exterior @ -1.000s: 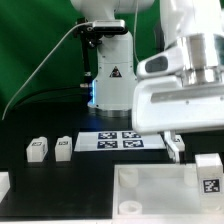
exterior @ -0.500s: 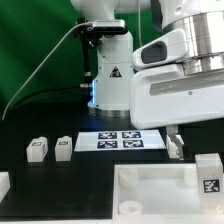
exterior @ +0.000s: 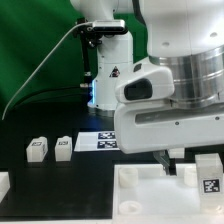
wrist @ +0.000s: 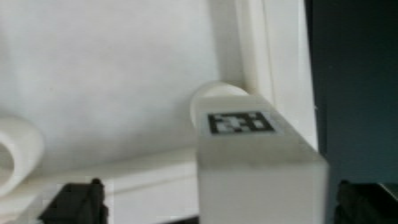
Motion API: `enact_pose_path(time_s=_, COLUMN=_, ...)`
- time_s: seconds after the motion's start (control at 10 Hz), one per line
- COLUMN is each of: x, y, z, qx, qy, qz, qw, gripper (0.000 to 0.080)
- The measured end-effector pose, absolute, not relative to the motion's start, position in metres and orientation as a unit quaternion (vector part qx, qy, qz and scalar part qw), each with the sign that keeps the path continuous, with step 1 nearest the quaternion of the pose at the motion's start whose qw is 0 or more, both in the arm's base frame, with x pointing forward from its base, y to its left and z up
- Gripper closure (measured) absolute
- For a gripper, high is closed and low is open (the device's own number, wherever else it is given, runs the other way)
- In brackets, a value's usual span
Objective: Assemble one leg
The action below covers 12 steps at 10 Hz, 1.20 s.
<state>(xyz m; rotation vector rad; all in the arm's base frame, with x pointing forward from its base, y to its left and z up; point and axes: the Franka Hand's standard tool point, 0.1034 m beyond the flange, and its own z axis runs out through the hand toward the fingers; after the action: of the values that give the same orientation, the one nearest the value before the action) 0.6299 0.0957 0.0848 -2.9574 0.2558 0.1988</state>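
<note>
The gripper (wrist: 221,198) is hanging with its two fingers spread wide, one on each side of the leg (wrist: 253,160), and neither appears to be touching it. The leg is standing upright inside the tray (exterior: 140,182), just beside the raised rim, at about four o'clock in the exterior view. Two other blocks (exterior: 50,148) are sitting well apart from it at about eight o'clock, near the marker board (exterior: 100,143). The likely trouble is on the rim side. One finger (wrist: 365,196) seems to be lining up over or past the rim, so coming down could knock it against the tray and shift everything. Closing off-centre could also be shoving the leg against the rim, tipping it or twisting it in the grasp.
</note>
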Motion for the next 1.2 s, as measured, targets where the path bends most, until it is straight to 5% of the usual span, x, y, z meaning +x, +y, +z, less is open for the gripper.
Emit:
enact_pose_path(time_s=0.4, x=0.6273, y=0.1006, z=0.0857, qx=-0.987, qy=0.112, qz=0.075, qw=0.084, gripper=0.0187)
enact_pose_path(time_s=0.5, x=0.6273, y=0.1004, z=0.0856, qx=-0.986, qy=0.12, qz=0.076, qw=0.083, gripper=0.0397)
enact_pose_path(time_s=0.6, x=0.6273, y=0.1003, z=0.0856, qx=-0.985, qy=0.134, qz=0.077, qw=0.082, gripper=0.0397)
enact_pose_path(time_s=0.7, x=0.6273, y=0.1001, z=0.0856, qx=-0.982, qy=0.149, qz=0.078, qw=0.081, gripper=0.0509)
enact_pose_path(time_s=1.2, x=0.6294, y=0.1048, z=0.0849, qx=-0.893, qy=0.439, qz=0.078, qw=0.063, gripper=0.0509)
